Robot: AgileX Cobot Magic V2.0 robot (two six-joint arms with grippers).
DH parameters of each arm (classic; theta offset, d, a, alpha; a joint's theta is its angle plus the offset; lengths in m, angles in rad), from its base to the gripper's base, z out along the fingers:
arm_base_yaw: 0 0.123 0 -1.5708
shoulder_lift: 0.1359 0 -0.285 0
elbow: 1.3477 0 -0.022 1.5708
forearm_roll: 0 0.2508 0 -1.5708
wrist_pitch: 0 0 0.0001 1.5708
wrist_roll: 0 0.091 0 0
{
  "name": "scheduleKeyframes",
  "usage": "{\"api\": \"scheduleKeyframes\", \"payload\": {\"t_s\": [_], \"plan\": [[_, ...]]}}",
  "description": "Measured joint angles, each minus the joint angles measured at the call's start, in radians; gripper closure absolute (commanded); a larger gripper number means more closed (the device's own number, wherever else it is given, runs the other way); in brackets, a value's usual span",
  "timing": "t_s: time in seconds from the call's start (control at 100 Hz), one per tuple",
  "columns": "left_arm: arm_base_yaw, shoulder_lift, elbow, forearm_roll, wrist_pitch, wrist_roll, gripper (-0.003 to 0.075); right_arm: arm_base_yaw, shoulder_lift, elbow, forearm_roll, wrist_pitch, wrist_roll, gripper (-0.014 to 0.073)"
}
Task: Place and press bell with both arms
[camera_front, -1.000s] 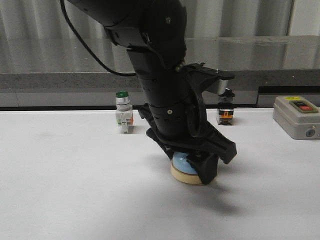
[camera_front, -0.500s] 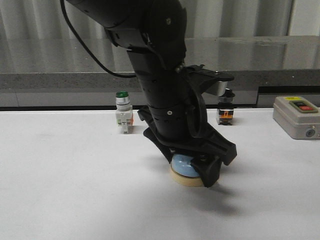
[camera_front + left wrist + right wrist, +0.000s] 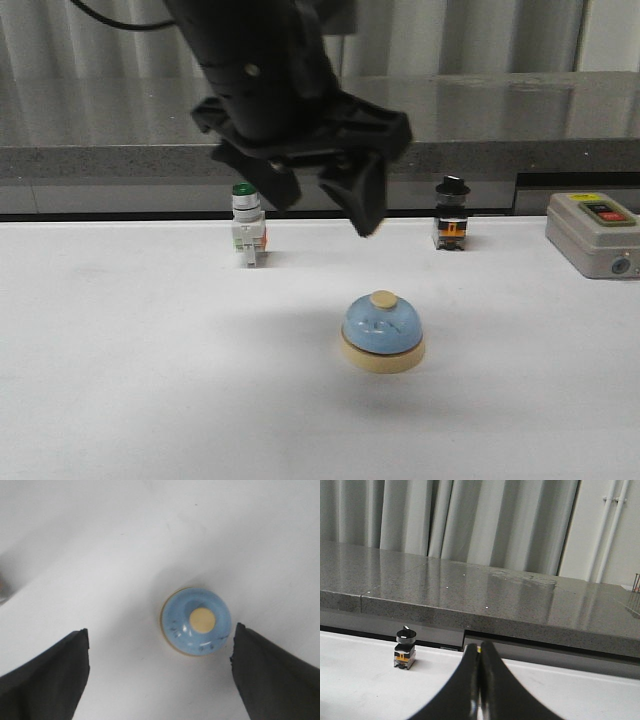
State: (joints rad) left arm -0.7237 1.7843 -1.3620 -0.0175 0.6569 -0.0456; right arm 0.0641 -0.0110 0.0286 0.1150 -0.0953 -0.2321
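Observation:
The bell (image 3: 382,330), with a light blue dome, cream base and cream knob, stands upright by itself on the white table (image 3: 140,370). My left gripper (image 3: 325,205) hangs open well above it and slightly to its left, holding nothing. In the left wrist view the bell (image 3: 196,621) lies far below, between the spread black fingers (image 3: 55,675), closer to one of them; the left gripper (image 3: 161,632) touches nothing. My right gripper (image 3: 479,647) is shut, its fingers pressed together with nothing between them. It is out of the front view, and the bell does not show in its wrist view.
A green-capped white pushbutton (image 3: 246,225) stands at the back left of the table. A black selector switch (image 3: 451,226) stands at the back right, and the right wrist view shows this switch (image 3: 405,649) too. A grey button box (image 3: 596,234) sits far right. A grey stone ledge (image 3: 560,150) runs behind.
The left gripper, which was low around the bell, has opened, let it go and risen well above it. The bell stays in place on the table.

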Motion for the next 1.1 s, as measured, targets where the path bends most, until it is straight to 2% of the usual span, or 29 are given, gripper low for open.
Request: {"api": "scheduleKeyframes", "payload": {"t_s": [0.18,0.38,0.56,0.75,0.89,0.96,1.1], "plan": [[0.076,-0.217,0.212,0.000,-0.056,-0.030,0.0160,0.000,0.000,0.000,0.000,0.000,0.000,0.0658],[0.231,-0.470,0.429,0.000,-0.124,-0.058,0.0167,0.000,0.000,0.000,0.000,0.000,0.000,0.0658],[0.392,-0.673,0.555,0.000,-0.204,-0.058,0.0167,0.000,0.000,0.000,0.000,0.000,0.000,0.0658],[0.503,-0.859,0.645,0.000,-0.304,-0.058,0.0178,0.000,0.000,0.000,0.000,0.000,0.000,0.0658],[0.527,-0.975,0.701,0.000,-0.354,-0.058,0.0283,0.000,0.000,0.000,0.000,0.000,0.000,0.0658],[0.527,-1.025,0.728,0.000,-0.362,-0.060,0.0372,0.000,0.000,0.000,0.000,0.000,0.000,0.0658],[0.527,-1.107,0.775,0.000,-0.368,-0.060,0.0605,0.000,0.000,0.000,0.000,0.000,0.000,0.0658]]}}
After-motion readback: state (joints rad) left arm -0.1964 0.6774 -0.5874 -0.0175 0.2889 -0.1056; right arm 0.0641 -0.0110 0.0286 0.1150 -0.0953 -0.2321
